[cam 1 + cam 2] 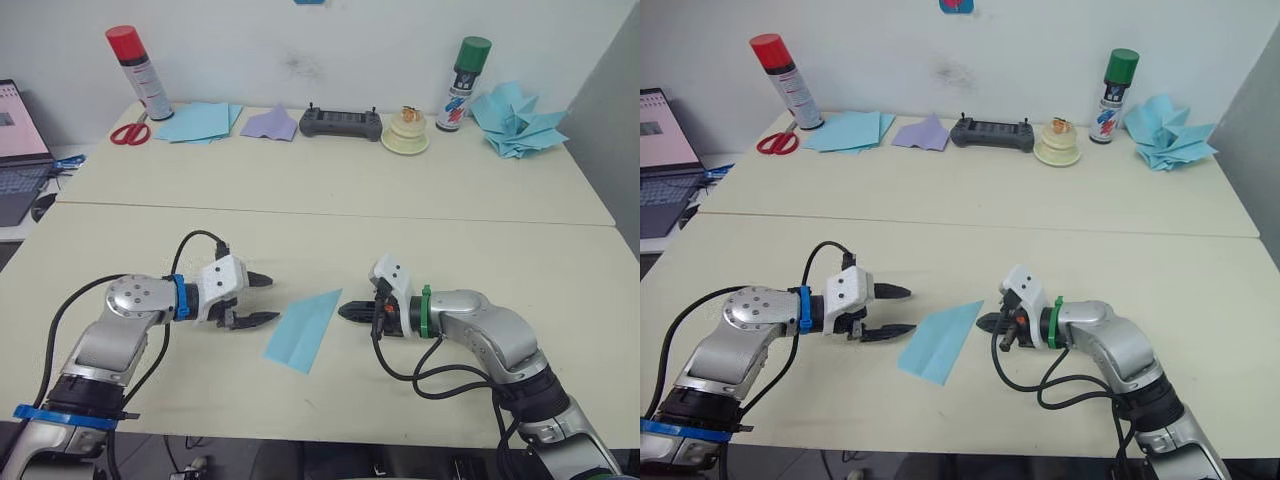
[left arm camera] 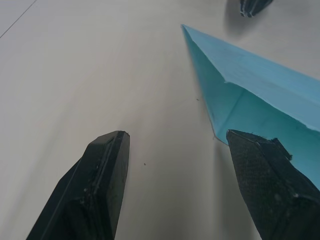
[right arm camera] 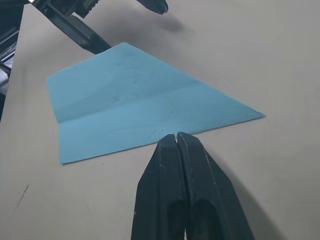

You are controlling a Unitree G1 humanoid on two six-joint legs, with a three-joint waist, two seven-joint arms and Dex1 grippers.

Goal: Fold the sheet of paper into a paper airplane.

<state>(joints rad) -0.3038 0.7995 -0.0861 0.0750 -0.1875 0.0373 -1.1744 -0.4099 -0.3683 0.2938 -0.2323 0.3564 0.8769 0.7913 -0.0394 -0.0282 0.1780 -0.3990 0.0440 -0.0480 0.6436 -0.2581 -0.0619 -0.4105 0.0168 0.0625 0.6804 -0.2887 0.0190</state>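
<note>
Lying flat, sheet of paper [image 1: 304, 329] (light-blue), folded, pointed

A lab or office workroom is suggested by 2 plain tables [image 1: 330, 190] pushed together against a white wall. A laptop [image 1: 18, 150], a handheld controller [image 1: 341, 123] and 2 spray cans [image 1: 139, 72] are set out there.

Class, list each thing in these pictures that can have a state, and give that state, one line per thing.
sheet of paper: partly folded, pointed at one end, flat on the table.
left pincer: open, beside the sheet.
right pincer: shut, tips at the sheet's edge.
red-capped spray can: upright, capped.
green-capped spray can: upright, capped.
scissors: closed.
laptop: open.
</note>
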